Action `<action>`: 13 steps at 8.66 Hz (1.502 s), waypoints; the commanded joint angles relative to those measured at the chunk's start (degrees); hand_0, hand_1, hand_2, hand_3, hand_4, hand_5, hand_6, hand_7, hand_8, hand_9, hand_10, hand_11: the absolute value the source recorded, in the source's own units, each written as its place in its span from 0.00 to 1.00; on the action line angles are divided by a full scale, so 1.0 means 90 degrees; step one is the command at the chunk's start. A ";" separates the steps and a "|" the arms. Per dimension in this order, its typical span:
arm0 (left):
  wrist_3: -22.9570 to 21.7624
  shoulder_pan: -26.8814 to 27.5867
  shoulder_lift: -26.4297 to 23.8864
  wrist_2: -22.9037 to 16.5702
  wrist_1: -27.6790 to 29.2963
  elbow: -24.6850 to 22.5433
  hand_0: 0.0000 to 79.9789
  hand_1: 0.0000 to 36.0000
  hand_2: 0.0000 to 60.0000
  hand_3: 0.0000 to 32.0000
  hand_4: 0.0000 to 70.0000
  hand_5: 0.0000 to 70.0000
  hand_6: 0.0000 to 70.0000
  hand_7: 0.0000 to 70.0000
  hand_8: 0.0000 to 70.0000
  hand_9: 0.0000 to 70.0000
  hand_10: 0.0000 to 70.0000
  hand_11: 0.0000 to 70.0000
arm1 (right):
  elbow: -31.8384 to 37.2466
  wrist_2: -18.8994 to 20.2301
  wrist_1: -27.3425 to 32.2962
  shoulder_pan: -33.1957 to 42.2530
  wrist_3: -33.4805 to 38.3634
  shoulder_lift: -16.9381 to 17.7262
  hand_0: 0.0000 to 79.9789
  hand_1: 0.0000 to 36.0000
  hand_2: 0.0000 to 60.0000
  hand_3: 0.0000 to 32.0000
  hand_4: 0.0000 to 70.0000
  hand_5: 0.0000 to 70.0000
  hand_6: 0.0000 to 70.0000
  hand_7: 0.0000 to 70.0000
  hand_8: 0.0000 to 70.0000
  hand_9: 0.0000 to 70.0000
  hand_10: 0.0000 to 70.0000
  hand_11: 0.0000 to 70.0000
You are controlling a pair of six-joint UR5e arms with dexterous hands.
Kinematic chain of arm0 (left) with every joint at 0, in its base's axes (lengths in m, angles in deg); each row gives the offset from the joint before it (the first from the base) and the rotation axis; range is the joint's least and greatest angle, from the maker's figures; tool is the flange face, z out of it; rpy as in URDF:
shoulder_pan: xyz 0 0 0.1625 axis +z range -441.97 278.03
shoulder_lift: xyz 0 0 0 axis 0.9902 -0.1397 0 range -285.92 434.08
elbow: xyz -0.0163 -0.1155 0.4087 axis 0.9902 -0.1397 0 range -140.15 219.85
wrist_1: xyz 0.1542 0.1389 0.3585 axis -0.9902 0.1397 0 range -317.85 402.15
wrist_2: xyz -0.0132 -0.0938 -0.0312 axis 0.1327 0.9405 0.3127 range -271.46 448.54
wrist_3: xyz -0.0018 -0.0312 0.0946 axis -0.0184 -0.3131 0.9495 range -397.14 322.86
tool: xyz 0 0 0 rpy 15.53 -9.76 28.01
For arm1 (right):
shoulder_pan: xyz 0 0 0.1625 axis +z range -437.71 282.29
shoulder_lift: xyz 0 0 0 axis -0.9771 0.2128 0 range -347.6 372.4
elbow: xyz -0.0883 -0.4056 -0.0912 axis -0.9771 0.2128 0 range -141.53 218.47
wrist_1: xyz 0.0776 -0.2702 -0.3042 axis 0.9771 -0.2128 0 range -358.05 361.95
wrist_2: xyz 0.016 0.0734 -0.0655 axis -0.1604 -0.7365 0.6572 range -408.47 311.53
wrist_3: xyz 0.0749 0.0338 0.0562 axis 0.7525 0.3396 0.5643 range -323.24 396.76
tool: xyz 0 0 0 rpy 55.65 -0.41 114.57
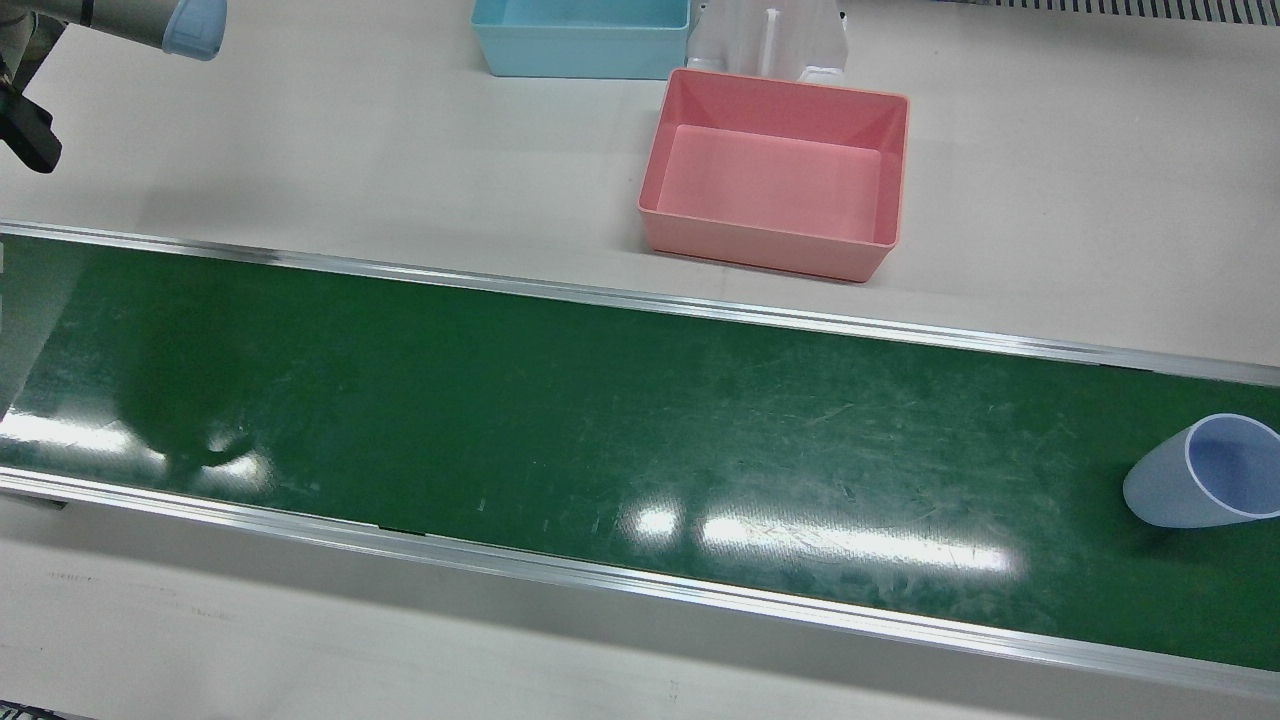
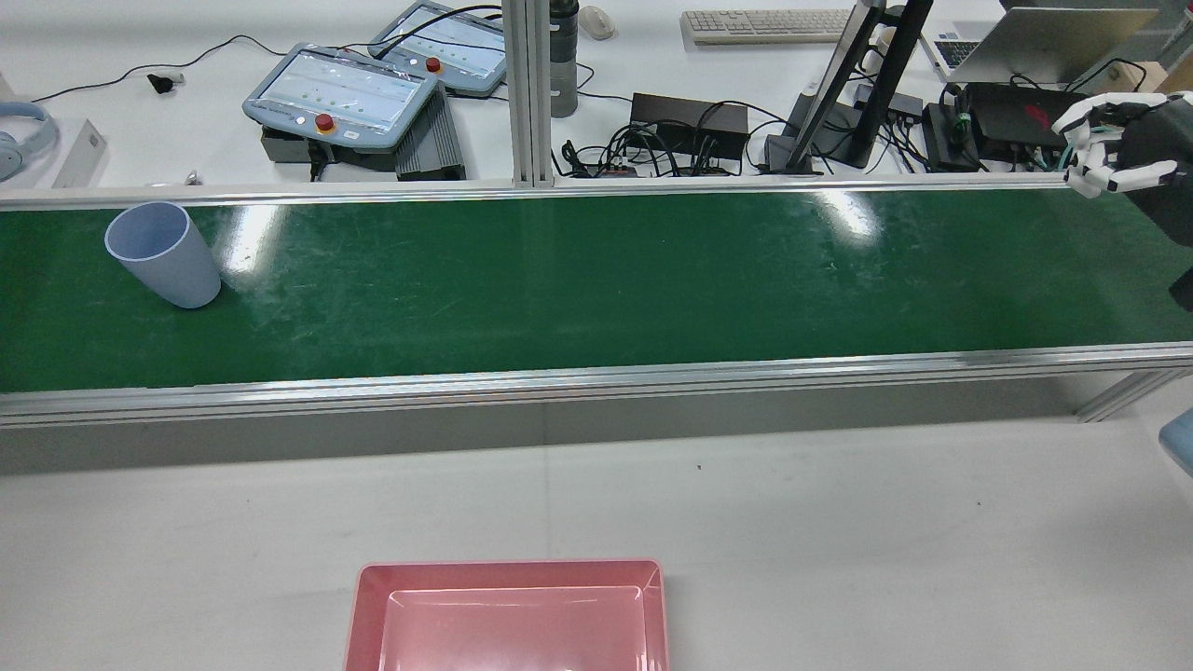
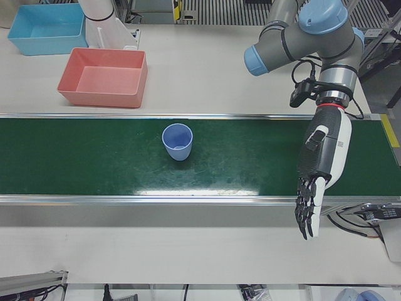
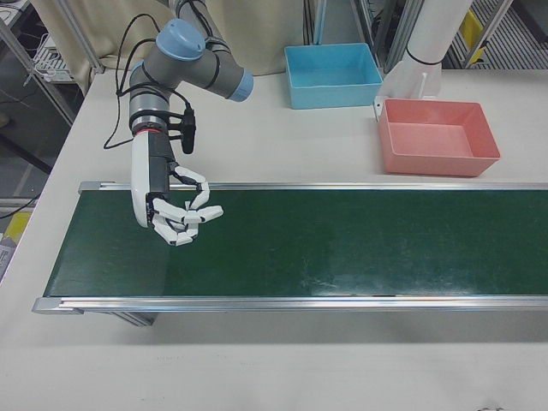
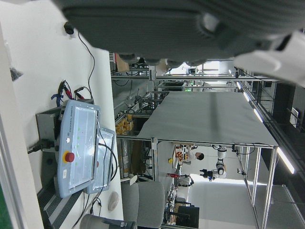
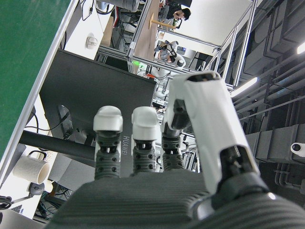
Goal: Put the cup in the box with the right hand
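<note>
A pale blue cup point(image 3: 178, 142) stands upright on the green belt point(image 3: 81, 157), in the half before my left arm. It also shows in the front view point(image 1: 1205, 472) and the rear view point(image 2: 163, 253). The pink box point(image 4: 437, 163) is empty on the white table behind the belt, also in the left-front view point(image 3: 100, 99). My right hand point(image 4: 177, 214) hangs over the far other end of the belt, fingers loosely curled and apart, holding nothing; the rear view point(image 2: 1114, 149) shows it too. My left hand point(image 3: 316, 182) points nearly level over the belt's operator-side edge, open and empty.
A light blue box point(image 4: 332, 75) stands on the table beside the pink box, next to a white pedestal point(image 4: 424, 51). Aluminium rails point(image 1: 600, 295) edge the belt. Teach pendants point(image 2: 340, 93), cables and monitors lie beyond the belt on the operators' side.
</note>
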 commanded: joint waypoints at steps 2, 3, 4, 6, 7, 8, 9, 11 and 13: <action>0.0000 0.0000 0.0000 0.0000 0.0000 0.0000 0.00 0.00 0.00 0.00 0.00 0.00 0.00 0.00 0.00 0.00 0.00 0.00 | -0.0006 0.0000 0.0000 0.0013 0.0002 0.0001 1.00 1.00 1.00 0.00 0.45 0.38 0.53 1.00 1.00 1.00 0.80 1.00; 0.0000 0.0000 -0.0010 0.0000 0.0000 0.0000 0.00 0.00 0.00 0.00 0.00 0.00 0.00 0.00 0.00 0.00 0.00 0.00 | -0.0006 0.0000 0.0000 0.0013 0.0003 0.0001 1.00 1.00 1.00 0.00 0.45 0.38 0.53 1.00 1.00 1.00 0.80 1.00; 0.0000 -0.0010 -0.0010 0.0000 0.0000 0.0000 0.00 0.00 0.00 0.00 0.00 0.00 0.00 0.00 0.00 0.00 0.00 0.00 | -0.0006 0.0000 0.0000 0.0004 0.0003 0.0001 1.00 1.00 1.00 0.00 0.44 0.38 0.53 1.00 1.00 1.00 0.79 1.00; 0.0000 0.0000 -0.0010 0.0000 0.0000 0.0000 0.00 0.00 0.00 0.00 0.00 0.00 0.00 0.00 0.00 0.00 0.00 0.00 | 0.0004 0.0000 0.0000 0.0003 0.0002 0.0001 1.00 1.00 1.00 0.00 0.44 0.38 0.53 1.00 1.00 1.00 0.79 1.00; 0.0000 0.0000 -0.0010 0.0000 0.0000 0.0000 0.00 0.00 0.00 0.00 0.00 0.00 0.00 0.00 0.00 0.00 0.00 0.00 | 0.0004 0.0000 0.0000 -0.0006 -0.0007 0.0001 1.00 1.00 1.00 0.00 0.44 0.38 0.53 1.00 1.00 1.00 0.79 1.00; 0.0000 0.0000 -0.0010 0.0000 0.0000 0.0000 0.00 0.00 0.00 0.00 0.00 0.00 0.00 0.00 0.00 0.00 0.00 0.00 | 0.0004 0.0000 0.0000 -0.0006 -0.0007 0.0001 1.00 1.00 1.00 0.00 0.44 0.38 0.53 1.00 1.00 1.00 0.79 1.00; 0.0000 0.0000 0.0000 0.0000 0.0000 0.0000 0.00 0.00 0.00 0.00 0.00 0.00 0.00 0.00 0.00 0.00 0.00 0.00 | 0.0014 0.0000 0.0000 -0.0006 0.0002 0.0001 1.00 1.00 1.00 0.00 0.44 0.38 0.53 1.00 1.00 1.00 0.79 1.00; 0.0000 0.0000 0.0000 0.0000 0.0000 0.0000 0.00 0.00 0.00 0.00 0.00 0.00 0.00 0.00 0.00 0.00 0.00 0.00 | 0.0004 0.0000 0.0000 -0.0006 -0.0007 -0.0008 1.00 1.00 1.00 0.00 0.44 0.38 0.52 1.00 1.00 1.00 0.79 1.00; 0.0000 0.0000 -0.0010 0.0000 0.0000 0.0000 0.00 0.00 0.00 0.00 0.00 0.00 0.00 0.00 0.00 0.00 0.00 0.00 | 0.0004 0.0000 -0.0009 -0.0016 0.0003 -0.0008 1.00 1.00 1.00 0.00 0.43 0.38 0.52 1.00 1.00 1.00 0.79 1.00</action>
